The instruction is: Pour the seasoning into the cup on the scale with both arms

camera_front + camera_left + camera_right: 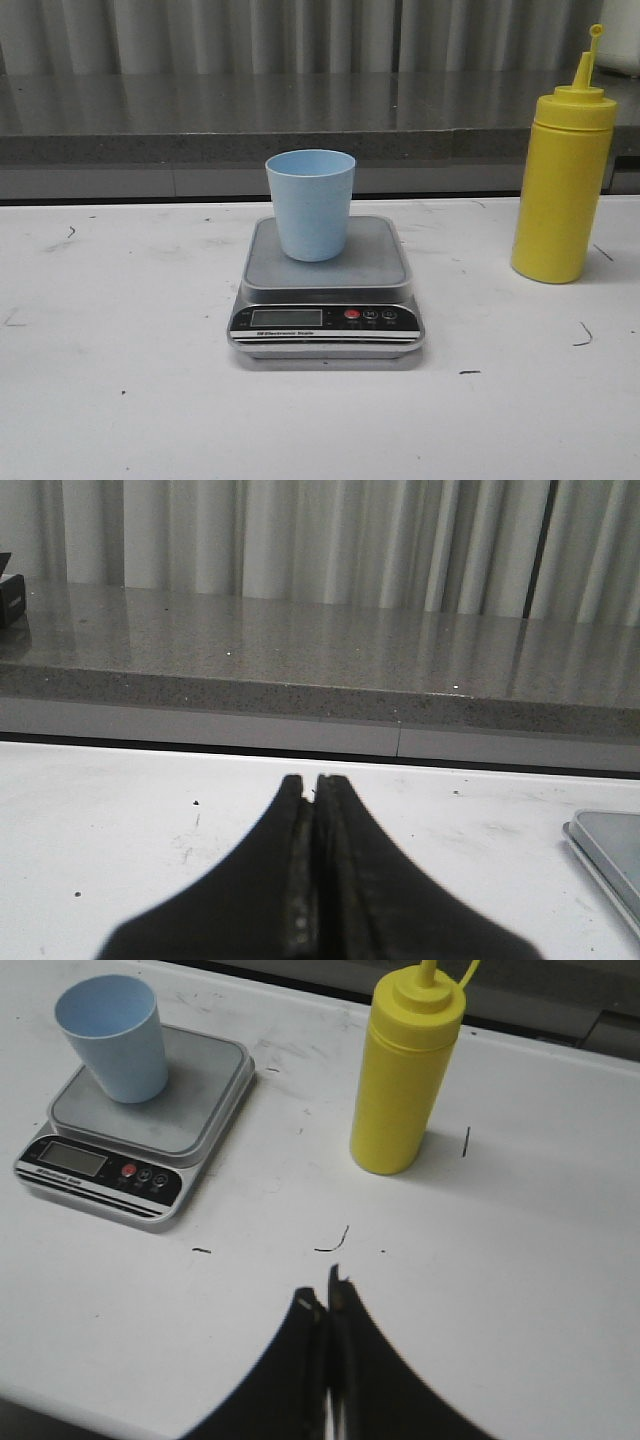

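Note:
The pale blue cup point(310, 204) stands upright on the silver scale point(326, 290) at the table's middle. The tall yellow seasoning bottle point(563, 180) stands upright to the right of the scale, its small cap hanging open beside the nozzle. In the right wrist view the cup point(110, 1037), the scale point(140, 1130) and the bottle point(405, 1075) all show ahead of my right gripper point(322, 1288), which is shut and empty above the table. My left gripper point(310, 782) is shut and empty, left of the scale's corner point(610, 855). Neither arm shows in the front view.
A grey stone ledge point(300, 120) runs along the back of the white table point(120, 400), with pale curtains behind it. A dark object point(10, 598) sits on the ledge at the far left in the left wrist view.

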You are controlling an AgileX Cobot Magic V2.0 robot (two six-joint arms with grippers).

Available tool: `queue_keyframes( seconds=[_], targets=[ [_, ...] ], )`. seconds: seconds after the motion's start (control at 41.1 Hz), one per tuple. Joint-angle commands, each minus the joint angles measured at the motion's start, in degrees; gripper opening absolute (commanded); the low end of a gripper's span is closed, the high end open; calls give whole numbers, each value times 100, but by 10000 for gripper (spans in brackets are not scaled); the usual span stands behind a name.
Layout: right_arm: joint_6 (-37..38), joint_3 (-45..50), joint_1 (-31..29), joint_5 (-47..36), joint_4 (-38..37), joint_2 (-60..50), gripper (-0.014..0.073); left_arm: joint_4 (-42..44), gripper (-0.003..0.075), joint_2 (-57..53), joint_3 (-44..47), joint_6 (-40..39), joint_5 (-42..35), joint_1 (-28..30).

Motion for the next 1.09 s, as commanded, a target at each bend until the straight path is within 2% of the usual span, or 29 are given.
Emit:
queue_keyframes(
  seconds=[0.0, 0.292, 0.535, 0.754, 1.07],
  targets=[
    [-63, 98, -119, -624, -210, -285, -68, -56, -20, -91, 129, -6, -483, -13],
    [-63, 2328, -1058, -2939, -125, -1852, -68, -56, -20, -91, 129, -6, -483, -13],
    [-63, 3432, -1320, -3759, -62, -2877, -68, -56, -20, -91, 129, -6, -483, -13],
    [-63, 4091, -1337, -4809, -62, -2918, -68, -56, -20, -91, 129, -6, -483, -13],
    [-63, 4092, -1337, -4770, -62, -2918, -68, -56, -20, -91, 129, -6, -483, -13]
  ],
)
